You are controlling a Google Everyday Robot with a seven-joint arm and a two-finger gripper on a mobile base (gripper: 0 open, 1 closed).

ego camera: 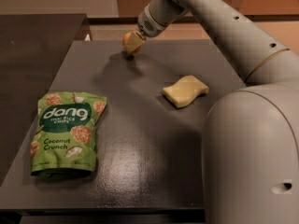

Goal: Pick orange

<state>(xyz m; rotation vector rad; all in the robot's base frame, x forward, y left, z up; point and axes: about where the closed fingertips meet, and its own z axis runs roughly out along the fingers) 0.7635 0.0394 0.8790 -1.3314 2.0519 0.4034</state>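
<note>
Dark table (pixel 140 125) | small round orange (pixel 126 39) | end effector (pixel 132 44) clamped around it, far edge
</note>
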